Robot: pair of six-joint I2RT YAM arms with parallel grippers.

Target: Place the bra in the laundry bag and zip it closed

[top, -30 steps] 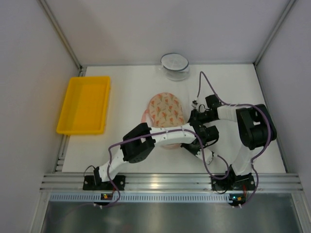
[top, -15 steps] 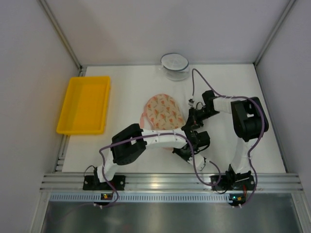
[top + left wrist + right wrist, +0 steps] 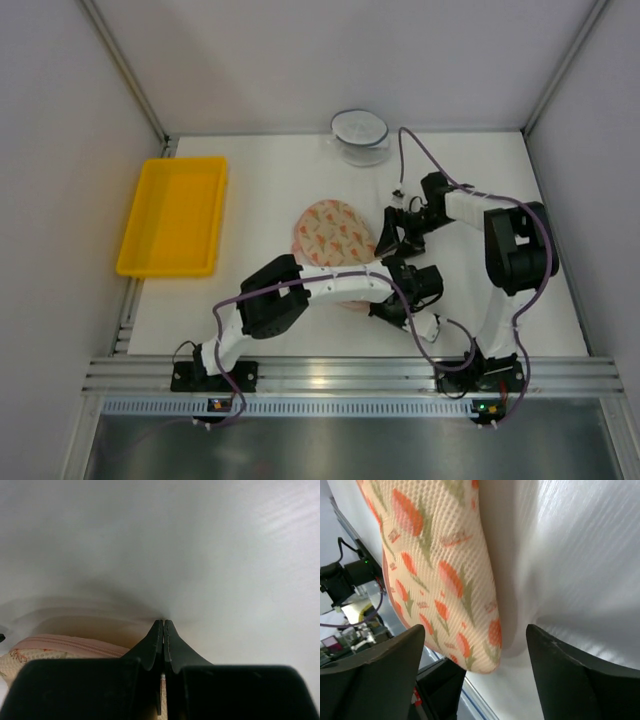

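top view first: the laundry bag (image 3: 335, 228) sits mid-table as a closed-looking dome. the yellow tray (image 3: 175, 215) is well off to its left and the clear bowl (image 3: 360, 135) is behind it. we can't spot the bra anywhere, so our guess is it's already tucked inside. the left gripper (image 3: 383, 308) reaches across to the bag's near edge, probably to pin that end while the zip gets worked. the right gripper (image 3: 388, 235) hangs just beside the bag's right edge.

left wrist view: fingers (image 3: 150, 650) pressed tight together, nothing visible between them, pink zip edging (image 3: 70, 644) just beside.

right wrist view: jaws spread wide and gripping nothing, with the printed mesh bulging right in front. looks to us like it's lined up for the zip.
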